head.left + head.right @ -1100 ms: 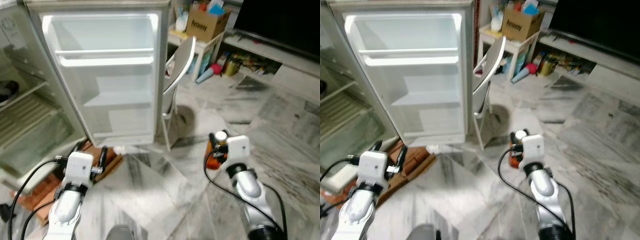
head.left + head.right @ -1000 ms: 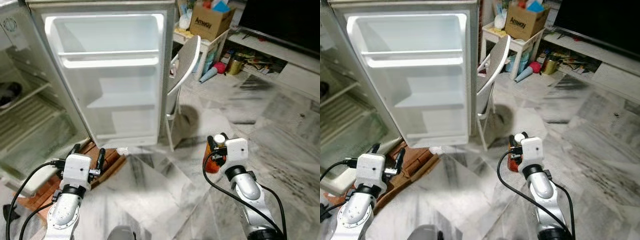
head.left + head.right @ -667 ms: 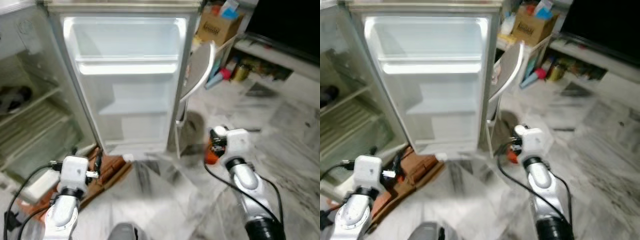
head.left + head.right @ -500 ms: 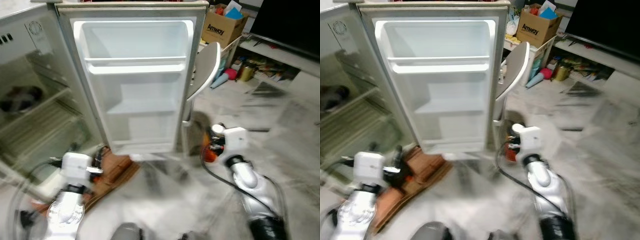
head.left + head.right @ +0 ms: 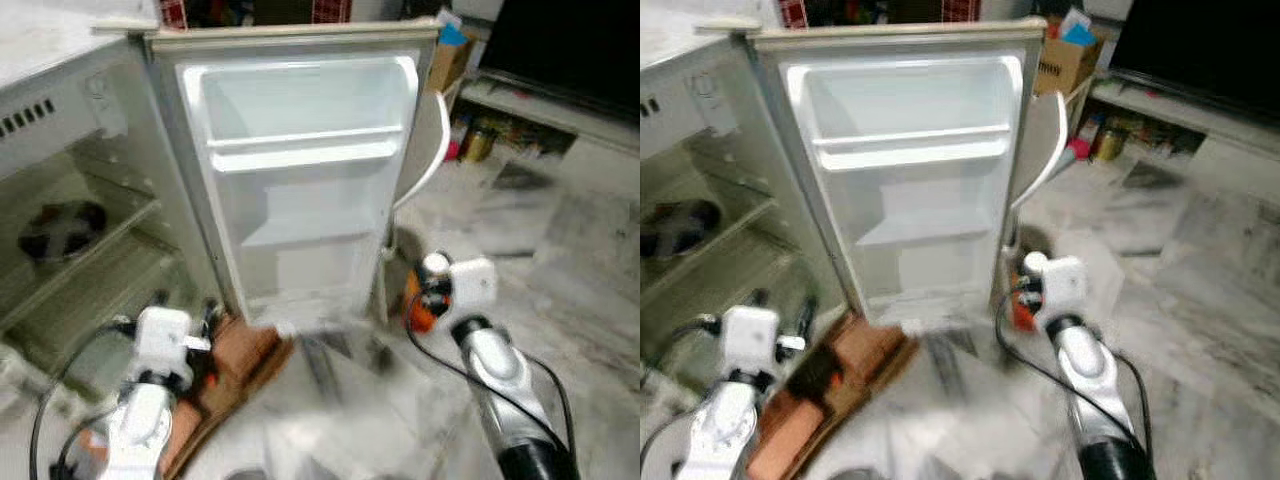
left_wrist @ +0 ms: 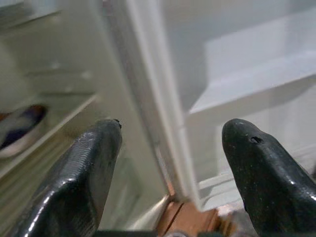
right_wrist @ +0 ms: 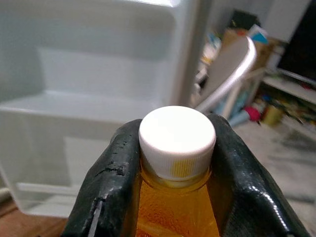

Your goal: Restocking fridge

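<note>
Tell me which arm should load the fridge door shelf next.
Right. The right gripper is shut on the orange bottle, facing the open door's shelves. The left gripper is open, holding nothing, low by the fridge body.

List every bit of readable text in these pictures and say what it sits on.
None reads clearly now.
Cardboard box: dark print on its side, too blurred to read.
Orange bottle in the right gripper: no label text visible.
Fridge door: blank.
</note>
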Robot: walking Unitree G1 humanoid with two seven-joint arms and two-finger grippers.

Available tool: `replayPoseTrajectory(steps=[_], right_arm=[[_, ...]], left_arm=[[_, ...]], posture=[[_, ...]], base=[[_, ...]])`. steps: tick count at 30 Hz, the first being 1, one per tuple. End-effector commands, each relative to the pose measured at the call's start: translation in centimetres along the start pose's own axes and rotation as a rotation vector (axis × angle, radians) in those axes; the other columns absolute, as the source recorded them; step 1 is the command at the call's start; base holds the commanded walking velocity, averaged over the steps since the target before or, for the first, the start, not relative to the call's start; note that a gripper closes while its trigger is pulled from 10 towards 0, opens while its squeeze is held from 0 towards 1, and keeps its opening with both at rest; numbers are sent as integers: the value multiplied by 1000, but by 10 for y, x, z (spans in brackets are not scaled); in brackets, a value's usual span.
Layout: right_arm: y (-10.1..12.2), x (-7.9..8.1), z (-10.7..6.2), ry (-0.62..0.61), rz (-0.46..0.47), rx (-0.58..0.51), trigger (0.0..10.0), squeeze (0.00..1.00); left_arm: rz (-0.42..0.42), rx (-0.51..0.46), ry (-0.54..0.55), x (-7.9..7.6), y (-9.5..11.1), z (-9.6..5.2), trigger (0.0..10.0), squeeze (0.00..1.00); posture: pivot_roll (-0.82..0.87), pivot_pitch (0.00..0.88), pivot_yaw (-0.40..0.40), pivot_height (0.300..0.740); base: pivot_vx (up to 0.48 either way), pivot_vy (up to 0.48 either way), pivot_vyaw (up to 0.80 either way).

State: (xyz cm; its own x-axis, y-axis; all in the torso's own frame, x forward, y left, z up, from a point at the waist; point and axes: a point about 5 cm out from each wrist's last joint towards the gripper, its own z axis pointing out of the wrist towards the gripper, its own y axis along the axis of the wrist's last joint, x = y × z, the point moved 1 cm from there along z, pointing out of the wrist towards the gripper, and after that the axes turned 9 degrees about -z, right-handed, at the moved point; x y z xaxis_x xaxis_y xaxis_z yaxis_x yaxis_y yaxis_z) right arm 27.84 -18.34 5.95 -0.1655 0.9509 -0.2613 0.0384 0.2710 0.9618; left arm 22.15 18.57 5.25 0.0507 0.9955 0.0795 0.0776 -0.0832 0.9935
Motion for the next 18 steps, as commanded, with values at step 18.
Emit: replayPoseTrajectory(steps=[18], right_arm=[[20, 12, 7, 69, 15, -103, 10000, 0]], left_arm=[[25, -3, -10, 5, 0, 3, 10000, 0]], posture=[[147, 0, -29, 740]], base=[[158, 0, 267]])
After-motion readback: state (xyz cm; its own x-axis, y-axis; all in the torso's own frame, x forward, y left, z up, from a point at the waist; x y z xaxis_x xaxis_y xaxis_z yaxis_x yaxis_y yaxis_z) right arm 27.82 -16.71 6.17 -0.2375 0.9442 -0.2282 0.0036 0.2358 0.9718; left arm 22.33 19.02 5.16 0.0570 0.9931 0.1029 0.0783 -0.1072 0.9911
